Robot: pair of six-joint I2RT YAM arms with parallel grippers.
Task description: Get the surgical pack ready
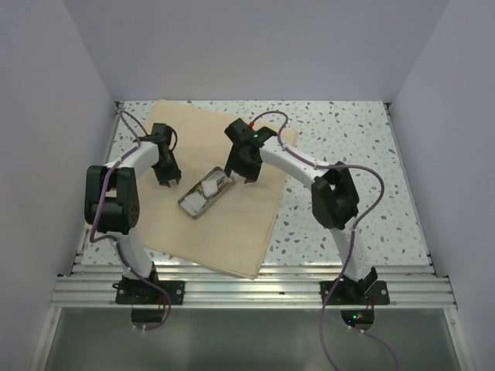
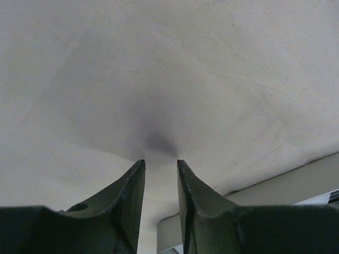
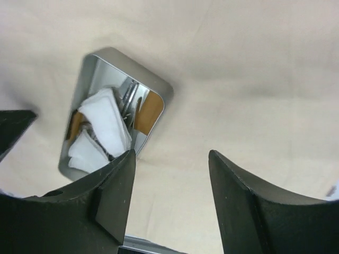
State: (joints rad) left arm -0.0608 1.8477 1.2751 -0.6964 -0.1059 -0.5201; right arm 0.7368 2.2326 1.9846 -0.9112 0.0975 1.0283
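The tan fabric sheet [image 1: 224, 232] of the surgical pack lies spread flat on the table. On its middle sits a grey metal tray [image 1: 195, 205] holding white gauze squares [image 3: 106, 119] and steel instruments [image 3: 130, 95]. My left gripper [image 1: 168, 179] points down just left of the tray. Its fingers stand a narrow gap apart, with the tips [image 2: 140, 163] touching the sheet [image 2: 185, 63]. I see nothing pinched between them. My right gripper [image 1: 246, 176] hovers over the sheet [image 3: 238, 63] just right of the tray [image 3: 153, 79]. It is open wide and empty [image 3: 172, 153].
Speckled tabletop [image 1: 348, 139] shows to the right of the sheet. Pale walls close in the back and both sides. An aluminium rail [image 1: 247, 290] with both arm bases runs along the near edge. The sheet's near corner reaches that rail.
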